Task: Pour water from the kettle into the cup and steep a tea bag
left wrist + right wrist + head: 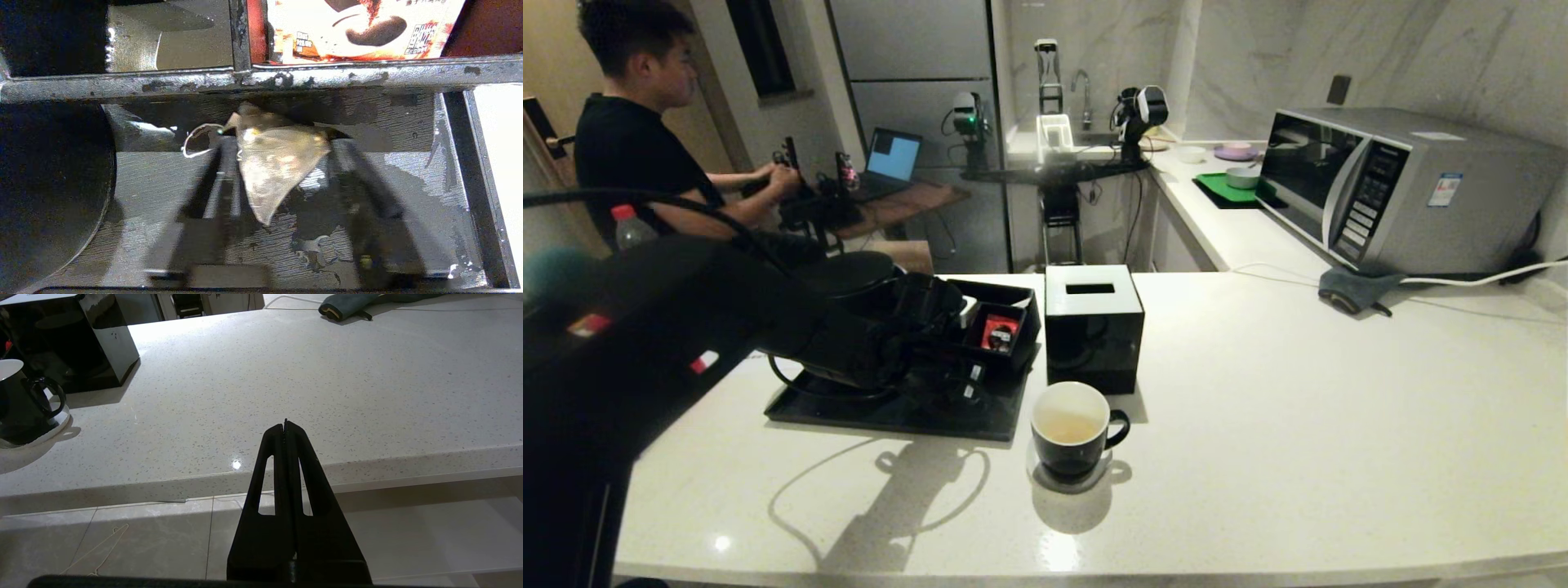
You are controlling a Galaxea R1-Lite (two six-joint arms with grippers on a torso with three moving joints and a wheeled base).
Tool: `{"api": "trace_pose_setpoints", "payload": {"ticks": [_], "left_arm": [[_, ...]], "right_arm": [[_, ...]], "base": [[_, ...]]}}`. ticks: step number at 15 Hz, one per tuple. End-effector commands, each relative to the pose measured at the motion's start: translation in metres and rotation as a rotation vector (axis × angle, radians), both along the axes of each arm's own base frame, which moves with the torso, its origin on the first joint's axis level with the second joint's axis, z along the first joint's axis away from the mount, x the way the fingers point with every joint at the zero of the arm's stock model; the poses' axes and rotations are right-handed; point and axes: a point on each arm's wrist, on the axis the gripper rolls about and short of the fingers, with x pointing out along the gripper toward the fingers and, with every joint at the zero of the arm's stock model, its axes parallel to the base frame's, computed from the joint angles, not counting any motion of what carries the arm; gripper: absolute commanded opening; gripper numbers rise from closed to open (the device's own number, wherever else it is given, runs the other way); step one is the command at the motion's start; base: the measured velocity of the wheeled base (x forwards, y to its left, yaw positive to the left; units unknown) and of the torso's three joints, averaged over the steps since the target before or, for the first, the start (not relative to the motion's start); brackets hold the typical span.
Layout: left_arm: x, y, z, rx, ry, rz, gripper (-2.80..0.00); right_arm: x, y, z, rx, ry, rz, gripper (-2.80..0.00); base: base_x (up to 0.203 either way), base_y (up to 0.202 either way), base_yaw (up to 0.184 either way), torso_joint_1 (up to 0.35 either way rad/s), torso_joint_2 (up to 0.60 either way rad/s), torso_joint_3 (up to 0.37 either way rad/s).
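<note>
The left pincer [282, 163] hangs low over the wet black tray [408, 183], its fingers [220, 175] blurred and part-spread either side of the tea bag [278, 163]; whether they grip it cannot be told. The tea bag lies just below the divider of the compartment holding the red packet [359, 28], beside the kettle [849, 278]. The cup [1072, 429], holding pale water [1068, 426], stands on the worktop [1298, 425] before the black box [1093, 325], while the right pincer [285, 426] is clenched and empty off the worktop's edge.

Dim room, countertop [1258, 408] glare, hard shadows
</note>
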Motion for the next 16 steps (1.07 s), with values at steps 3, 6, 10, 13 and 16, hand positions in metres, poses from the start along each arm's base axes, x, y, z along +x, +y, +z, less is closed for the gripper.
{"api": "trace_pose_setpoints", "payload": {"ticks": [3, 6, 10, 13, 16], "left_arm": [[0.001, 0.002, 0.000, 0.001, 0.000, 0.005, -2.80], [0.000, 0.005, 0.000, 0.001, 0.002, 0.011, -2.80], [-0.006, 0.006, 0.009, -0.003, -0.012, 0.010, -2.80], [-0.015, 0.009, 0.023, -0.011, -0.030, 0.011, -2.80], [-0.025, 0.012, 0.046, -0.027, -0.079, 0.009, -2.80]], "right_arm": [[0.000, 0.000, 0.000, 0.001, 0.001, -0.001, -2.80], [0.000, 0.000, 0.000, 0.001, 0.001, -0.001, -2.80], [0.000, 0.000, 0.000, 0.001, 0.001, -0.001, -2.80], [0.000, 0.000, 0.000, 0.001, 0.001, -0.001, -2.80], [0.000, 0.000, 0.000, 0.001, 0.001, -0.001, -2.80]], "base": [[0.000, 0.000, 0.000, 0.000, 0.00, 0.000], [0.000, 0.000, 0.000, 0.000, 0.00, 0.000], [0.000, 0.000, 0.000, 0.000, 0.00, 0.000], [0.000, 0.000, 0.000, 0.000, 0.00, 0.000], [0.000, 0.000, 0.000, 0.000, 0.00, 0.000]]}}
